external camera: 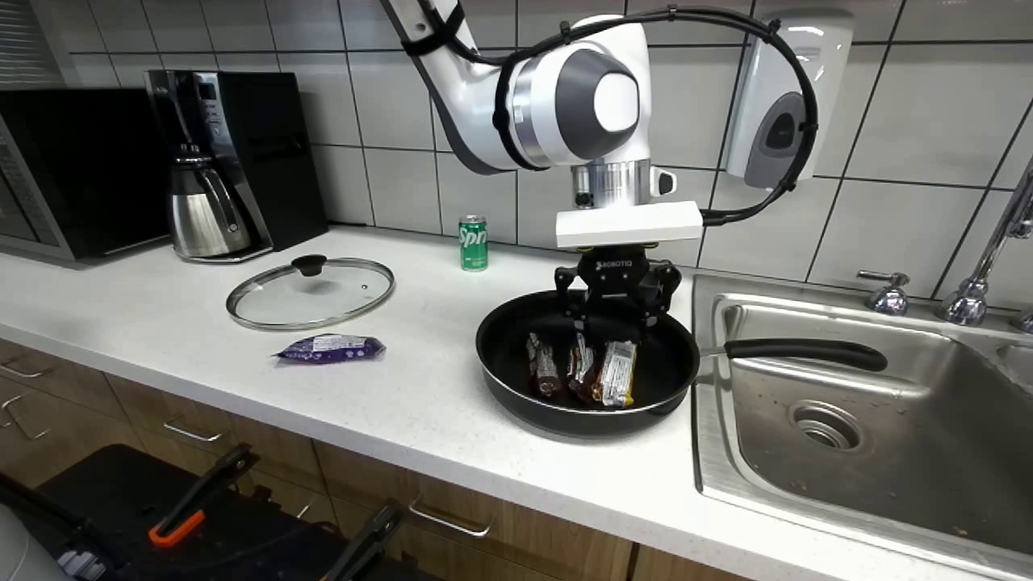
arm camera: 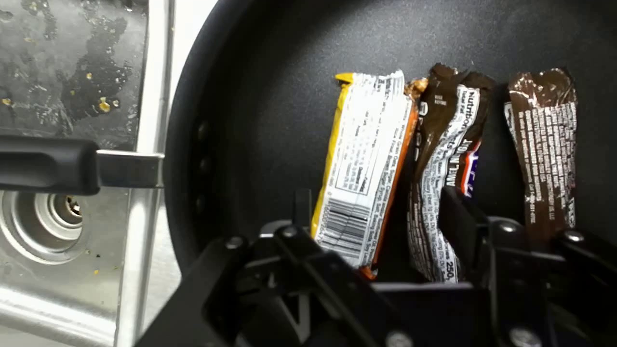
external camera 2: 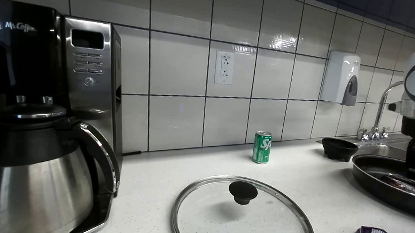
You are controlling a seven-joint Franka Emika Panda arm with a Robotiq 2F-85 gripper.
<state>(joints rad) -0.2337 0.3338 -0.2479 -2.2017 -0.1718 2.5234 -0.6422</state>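
A yellow-edged bar (arm camera: 361, 168) lies label up in the black frying pan (arm camera: 270, 144), showing a barcode and fine print that includes "Sugar". Just beside it, a brown wrapper (arm camera: 446, 140) reads "Nutrition", "Total Fat" and "250"; the lettering on a second brown wrapper (arm camera: 547, 149), a little farther over, is too small to make out. The gripper (external camera: 613, 321), marked ROBOTIQ, points down into the pan with its fingers spread wide; in the wrist view the yellow-edged bar shows between them. The pan's handle (external camera: 803, 352) sticks out over a steel sink (external camera: 928, 460). On the speckled white counter (external camera: 428, 387) are a purple packet (external camera: 327, 349), a glass lid (external camera: 311, 298) with its black knob (external camera: 309, 264) up, a green can (external camera: 474, 243) lettered "Spri" and, farther off, a coffee maker (external camera: 250, 161) branded "Mr. Coffee". White tiles (external camera: 403, 190) line the wall behind; wood-fronted drawers (external camera: 524, 476) run below.
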